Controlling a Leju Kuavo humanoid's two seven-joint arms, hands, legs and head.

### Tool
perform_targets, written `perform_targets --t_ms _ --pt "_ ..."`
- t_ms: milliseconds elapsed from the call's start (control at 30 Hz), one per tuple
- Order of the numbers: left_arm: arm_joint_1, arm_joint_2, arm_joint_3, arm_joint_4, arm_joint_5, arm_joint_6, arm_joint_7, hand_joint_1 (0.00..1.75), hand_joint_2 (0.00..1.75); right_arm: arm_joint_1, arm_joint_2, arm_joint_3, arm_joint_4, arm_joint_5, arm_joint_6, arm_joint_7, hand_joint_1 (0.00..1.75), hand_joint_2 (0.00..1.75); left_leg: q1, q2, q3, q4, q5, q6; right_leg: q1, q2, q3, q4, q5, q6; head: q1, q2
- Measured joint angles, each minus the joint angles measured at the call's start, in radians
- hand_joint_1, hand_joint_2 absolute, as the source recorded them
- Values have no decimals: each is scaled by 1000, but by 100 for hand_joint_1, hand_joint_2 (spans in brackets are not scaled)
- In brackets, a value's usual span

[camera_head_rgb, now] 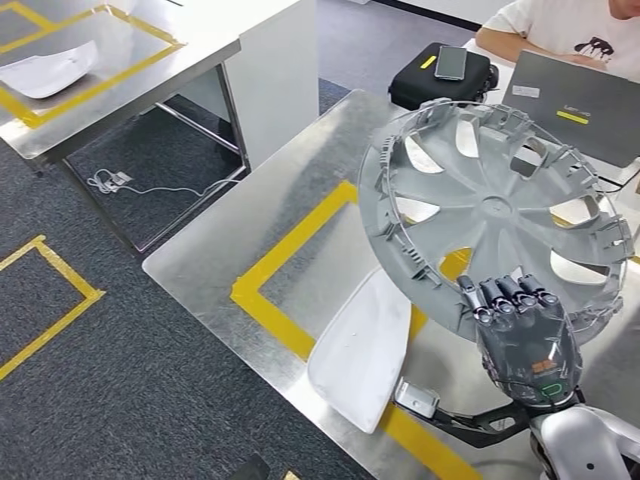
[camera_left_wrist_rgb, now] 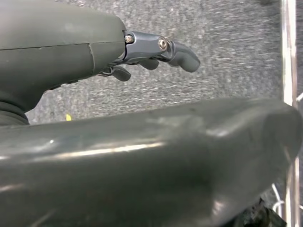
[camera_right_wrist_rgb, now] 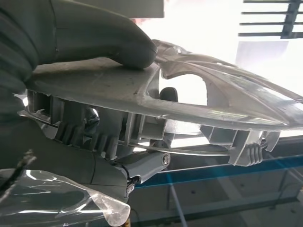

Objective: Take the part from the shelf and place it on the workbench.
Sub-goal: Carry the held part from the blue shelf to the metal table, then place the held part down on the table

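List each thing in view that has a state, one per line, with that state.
wheel cover: held tilted above the workbench by its lower rim, hollow side toward the camera.
right hand: grips the wheel cover's rim.
left hand: holds nothing, fingers partly curled, over grey carpet.
white panel: lies flat on the workbench, across the yellow tape.
laptop: open.
phone: screen dark, lying on a black case.

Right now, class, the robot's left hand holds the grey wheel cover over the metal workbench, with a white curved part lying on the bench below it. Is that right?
Not quite. The right hand holds the wheel cover, as the head view shows. The rest stands: it is over the workbench, and the white part lies there.
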Motion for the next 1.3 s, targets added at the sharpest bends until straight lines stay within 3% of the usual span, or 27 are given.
perform_targets --t_ms 33,100,167,233,267,300,367,433,533,600,667,733,767,800,867,900,967,1033,1100,1167,1233,1267,1300 --pt "-1 -2 0 0 -1 1 2 0 0 8 -7 -6 -7 0 2 0 175 175 2 13 6 -13 4 -2 -1 -4 -4 -1 0 5 0 0" --pt "-3 -7 -1 0 -5 1 5 0 0 21 -22 -18 -20 -1 10 0 175 175 8 41 17 -41 14 -7 5 -57 -27 34 -28 12 5 0" --pt "-2 -11 -1 0 -8 0 9 0 0 28 -30 -29 -28 0 17 0 175 175 10 69 21 -51 18 -10 4 -119 -79 144 -89 21 11 0" --pt "1 -11 -1 0 -8 -2 11 0 0 37 -34 -35 -33 0 20 0 175 175 11 100 22 -51 15 -13 -3 -136 -125 246 -125 34 11 0" --pt "1 -12 -1 0 -9 -3 12 0 0 41 -36 -37 -34 0 21 0 175 175 13 115 22 -50 12 -16 -8 -140 -125 251 -117 41 12 0" --pt "1 -12 -1 0 -9 -3 12 0 0 45 -39 -39 -35 0 22 0 175 175 16 129 23 -47 9 -21 -12 -147 -104 215 -92 48 12 0" --pt "-1 -12 -1 0 -9 -4 12 0 0 51 -43 -43 -39 -1 23 0 175 175 20 153 23 -35 -2 -37 -15 -185 -28 82 -38 63 12 0" --pt "-1 -11 -1 0 -8 -4 12 0 0 58 -46 -51 -46 0 24 0 175 175 17 170 22 -18 -14 -52 -14 -210 19 5 -21 55 13 0" --pt "-2 -10 0 0 -3 -4 12 0 0 78 -50 -59 -51 0 24 0 175 175 16 188 28 -8 -24 -61 -14 -184 19 7 -26 24 9 0" --pt "-2 -9 0 0 -1 -3 12 0 0 91 -51 -61 -52 0 22 0 175 175 22 154 17 29 -56 -69 -14 -165 18 8 -25 10 7 0" --pt "-1 -8 1 0 1 -2 13 0 0 103 -52 -65 -53 0 19 0 175 175 26 106 -31 143 -122 -73 -13 -144 17 8 -23 0 6 0" --pt "1 -7 2 0 3 0 14 0 0 119 -52 -72 -53 0 16 0 175 175 25 92 -88 266 -167 -70 -8 -119 16 8 -22 -5 5 0" --pt "2 -7 2 0 4 1 15 0 0 127 -52 -74 -52 0 15 0 175 175 23 91 -100 286 -162 -65 -4 -106 17 8 -22 -7 5 0" --pt "2 -7 3 0 5 1 16 0 0 134 -52 -76 -52 0 15 0 175 175 20 88 -95 266 -137 -56 -1 -93 17 8 -21 -8 5 0" --pt "1 -6 4 0 8 2 18 0 0 148 -51 -80 -51 -1 12 0 175 175 10 73 -46 145 -60 -29 4 -74 18 8 -20 -10 6 0" --pt "1 -5 5 0 9 3 18 0 0 154 -51 -82 -50 -1 8 0 175 175 5 63 -21 83 -31 -14 6 -65 17 9 -19 -10 7 0" --pt "0 -3 7 0 10 5 20 0 0 167 -47 -84 -46 0 -4 0 175 175 -4 48 4 17 -14 4 2 -54 10 10 -16 -4 6 0" --pt "-1 -4 9 0 11 7 22 0 0 180 -44 -83 -40 0 -14 0 175 175 -5 50 9 -1 -11 3 -3 -50 5 8 -13 6 2 0" --pt "0 -6 10 0 11 8 22 0 0 189 -43 -81 -34 -1 -18 0 175 175 2 56 14 -22 1 -1 -2 -80 -9 27 -31 16 4 0" --pt "1 -8 10 0 11 8 22 0 0 191 -41 -80 -29 -2 -20 0 175 175 6 64 15 -33 9 -3 -2 -123 -50 114 -85 28 8 0" --pt "4 -8 11 0 11 7 22 0 0 190 -39 -78 -23 -1 -20 0 175 175 7 74 13 -33 10 -3 -8 -136 -100 231 -137 41 9 0" --pt "5 -7 12 0 11 7 22 0 0 190 -38 -76 -20 -1 -20 0 175 175 7 79 12 -32 10 -4 -11 -138 -109 259 -142 47 9 0" --pt "5 -7 12 0 11 7 20 0 0 191 -37 -75 -17 -1 -20 0 175 175 8 83 12 -31 9 -7 -14 -140 -98 246 -127 53 9 0"
